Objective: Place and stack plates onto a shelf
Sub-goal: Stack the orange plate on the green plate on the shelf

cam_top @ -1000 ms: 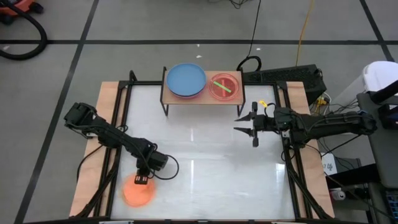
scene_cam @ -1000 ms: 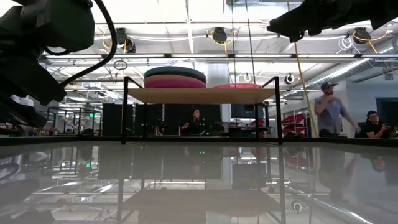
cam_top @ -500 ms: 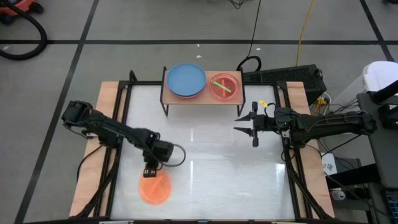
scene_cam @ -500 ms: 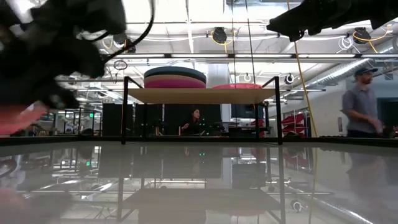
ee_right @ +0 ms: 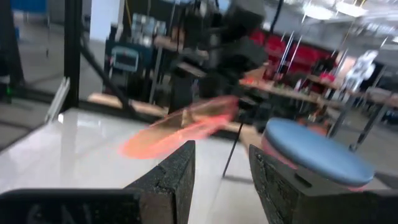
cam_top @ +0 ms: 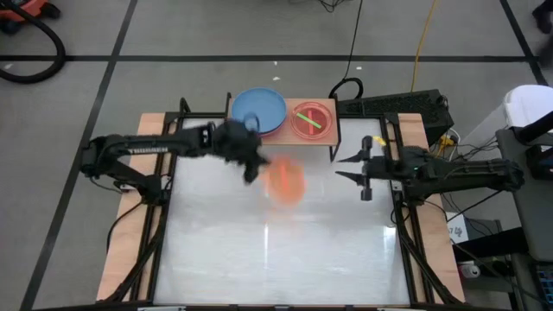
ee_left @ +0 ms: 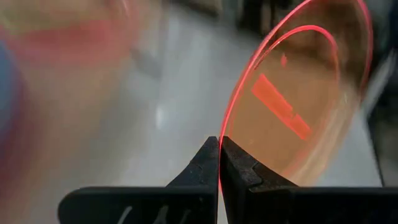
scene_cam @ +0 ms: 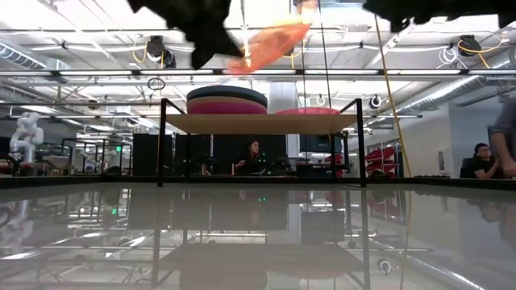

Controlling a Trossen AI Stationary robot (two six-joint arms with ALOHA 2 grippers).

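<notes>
- While held in the air before the shelf (cam_top: 333,138), the orange plate (cam_top: 284,181) is pinched at its rim by the left gripper (cam_top: 252,164).
- Right gripper (cam_top: 363,168): fingers apart, empty, beside the shelf's end.
- Shelf top: blue plate (cam_top: 258,111), hot pink plate (cam_top: 312,120).

Motion-blurred orange plate (cam_top: 284,180), left tool (cam_top: 251,169)

You see an orange plate (cam_top: 284,180), a blue plate (cam_top: 259,111), a pink one (cam_top: 312,120) with 1 green stripe, and a light wooden shelf (cam_top: 332,138).
</notes>
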